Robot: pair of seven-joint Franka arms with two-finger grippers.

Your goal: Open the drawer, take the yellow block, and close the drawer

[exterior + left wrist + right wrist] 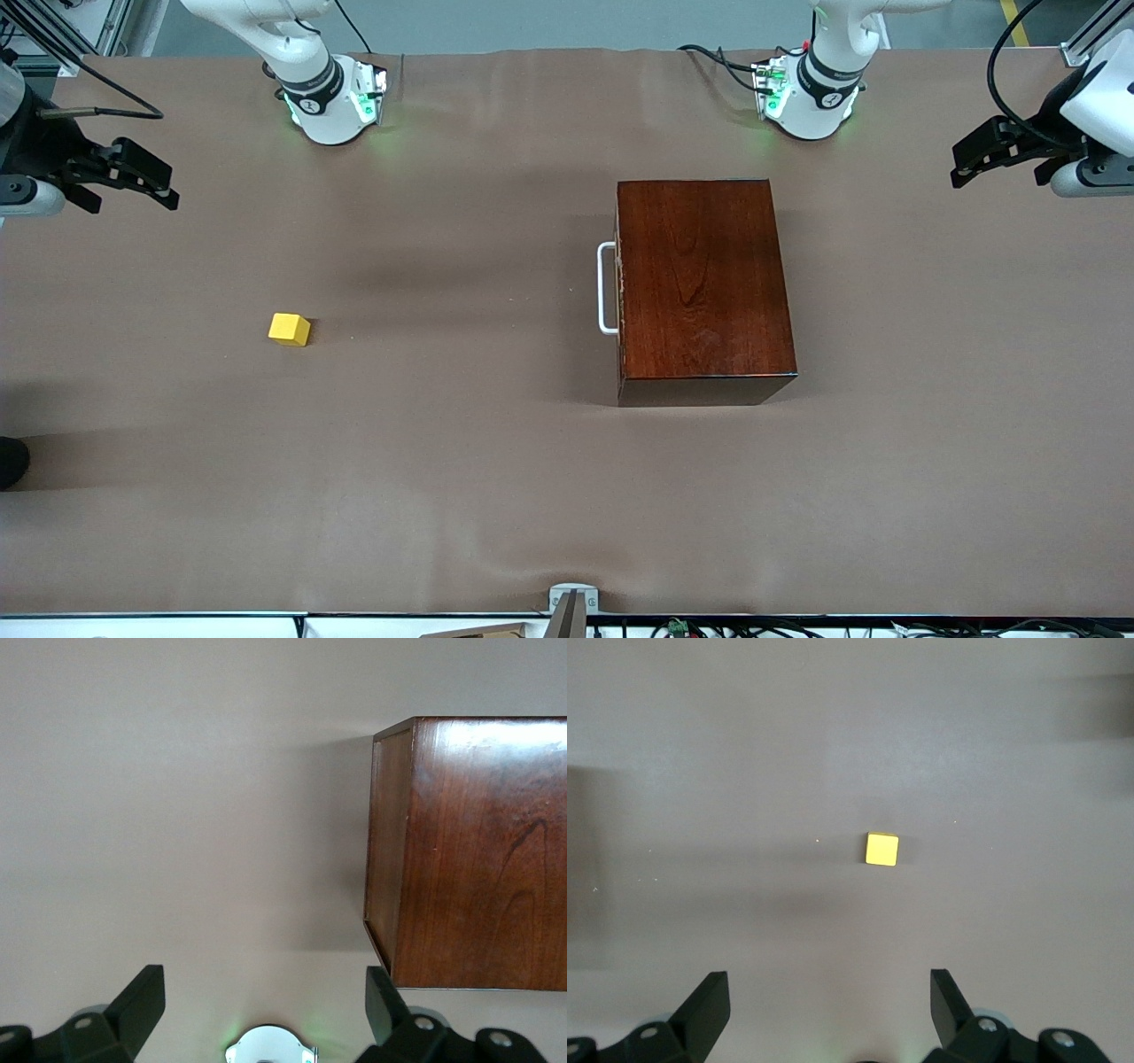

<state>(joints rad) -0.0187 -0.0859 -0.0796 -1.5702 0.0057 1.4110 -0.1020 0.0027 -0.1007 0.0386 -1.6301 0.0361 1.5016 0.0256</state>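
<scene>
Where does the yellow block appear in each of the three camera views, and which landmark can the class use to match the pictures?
Front view: the yellow block lies on the brown table, toward the right arm's end, apart from the wooden box.
Left wrist view: not in it; the box and bare table show.
Right wrist view: the block lies alone near the picture's middle, ahead of the open right gripper.
Shared landmark: the brown table surface, seen in all three views.
</scene>
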